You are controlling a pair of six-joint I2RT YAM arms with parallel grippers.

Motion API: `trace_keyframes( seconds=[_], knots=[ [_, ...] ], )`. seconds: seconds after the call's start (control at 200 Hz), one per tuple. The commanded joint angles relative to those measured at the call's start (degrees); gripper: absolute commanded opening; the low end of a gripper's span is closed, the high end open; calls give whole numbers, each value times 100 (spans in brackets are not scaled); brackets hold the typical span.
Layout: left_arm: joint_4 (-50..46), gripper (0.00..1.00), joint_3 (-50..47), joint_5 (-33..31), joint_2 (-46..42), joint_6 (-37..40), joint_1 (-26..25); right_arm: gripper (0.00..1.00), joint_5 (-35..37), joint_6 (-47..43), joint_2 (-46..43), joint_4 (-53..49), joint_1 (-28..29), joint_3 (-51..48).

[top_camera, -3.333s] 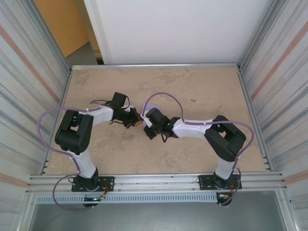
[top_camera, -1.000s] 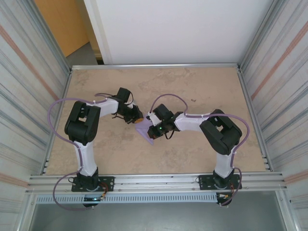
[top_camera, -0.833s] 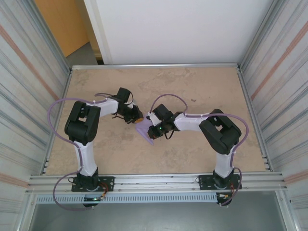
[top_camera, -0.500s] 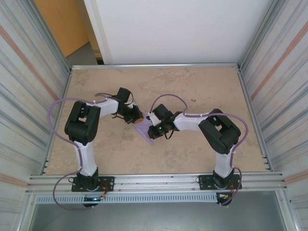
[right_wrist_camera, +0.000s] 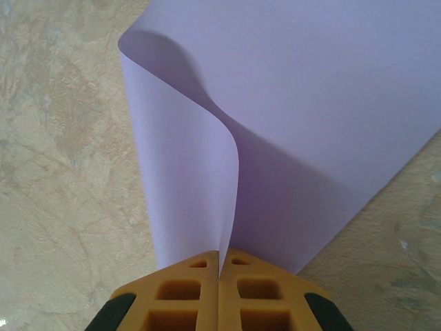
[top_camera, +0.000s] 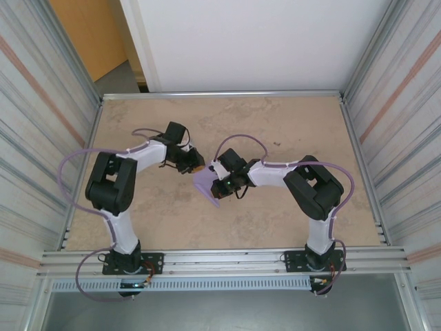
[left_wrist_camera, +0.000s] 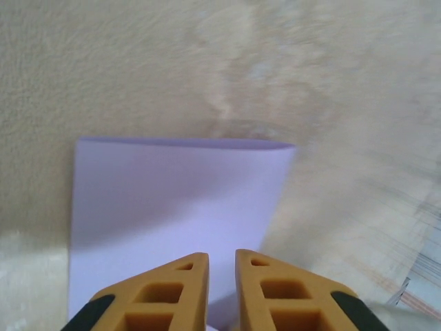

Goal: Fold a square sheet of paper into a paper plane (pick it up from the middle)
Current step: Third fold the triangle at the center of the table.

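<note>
The square sheet of paper (top_camera: 206, 186) is lavender and lies mid-table between the two arms. My right gripper (top_camera: 220, 185) is shut on a raised edge of it. In the right wrist view that edge curls up from the flat sheet (right_wrist_camera: 310, 103) into the pinched fingertips of the right gripper (right_wrist_camera: 220, 255). My left gripper (top_camera: 196, 167) hangs at the sheet's far left corner. In the left wrist view its yellow fingers (left_wrist_camera: 172, 289) stand a narrow gap apart over the sheet (left_wrist_camera: 172, 200), nothing clamped between them. The sheet's near left edge is folded over and slightly rounded.
The tan mottled tabletop (top_camera: 275, 124) is framed by a metal rail (top_camera: 227, 261) at the near edge and corrugated walls (top_camera: 41, 124) on both sides. Purple cables (top_camera: 238, 140) loop above each forearm.
The left gripper's fingers have parted slightly and its elbow has swung a little left. The right gripper stays shut on the paper but has moved down and a little sideways.
</note>
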Motion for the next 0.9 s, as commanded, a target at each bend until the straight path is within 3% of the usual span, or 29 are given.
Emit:
trace_keyframes(
  seconds=[0.0,0.331,0.561,0.892],
  knots=[
    [30,21,-384,-176,-633,-142,-12,6,148,55,200,-251,-47,92],
    [1401,12,-1976,301,-1462,-1167,-206,7,82,55,250,-322,-45,161],
    [1628,9,-2141,308,-1245,-1341,-542,7,93,55,315,-349,-42,181],
    [1455,8,-2079,154,-974,-1284,-601,7,122,46,353,-433,-41,258]
  ],
)
